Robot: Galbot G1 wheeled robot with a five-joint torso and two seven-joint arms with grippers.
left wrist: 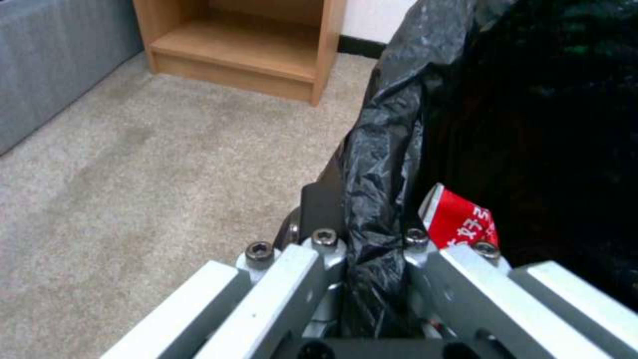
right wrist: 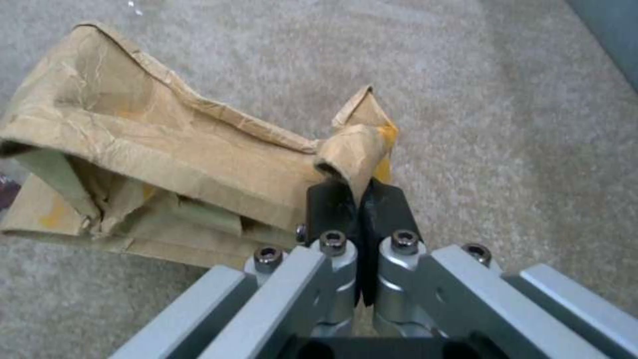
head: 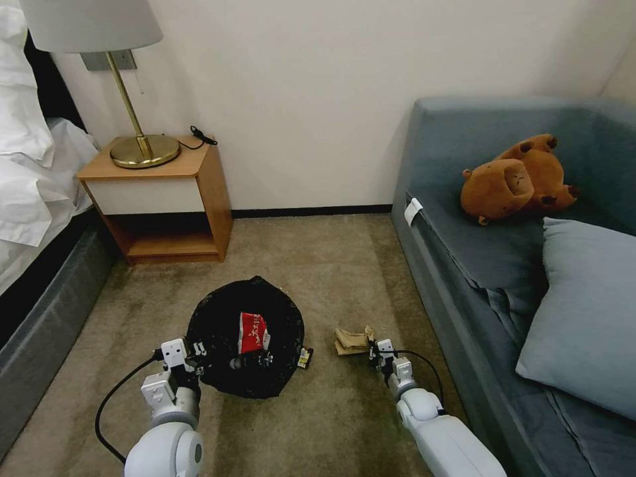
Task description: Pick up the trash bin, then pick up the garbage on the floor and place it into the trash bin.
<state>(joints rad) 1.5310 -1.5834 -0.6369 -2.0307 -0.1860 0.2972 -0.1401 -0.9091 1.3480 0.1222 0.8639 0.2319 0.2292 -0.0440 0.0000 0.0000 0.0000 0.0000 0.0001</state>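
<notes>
Left gripper (head: 199, 358), lower left of frame, fingers pinched on the trash bin (head: 245, 334) rim and liner; red snack wrapper (head: 252, 331) inside. Right gripper (head: 374, 349), lower centre-right, fingers clamped on a corner of the brown paper bag (head: 351, 341) on carpet (head: 318, 265).

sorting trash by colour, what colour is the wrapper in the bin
Red with white lettering; the wrapper lies in the bin, clearest in the head view.

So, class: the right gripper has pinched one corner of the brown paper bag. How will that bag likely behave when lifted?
Probably floppy: the brown paper bag is creased, so it should dangle from the right gripper. Likely light, being thin and seemingly empty. The pinched corner might tear or slip.
</notes>
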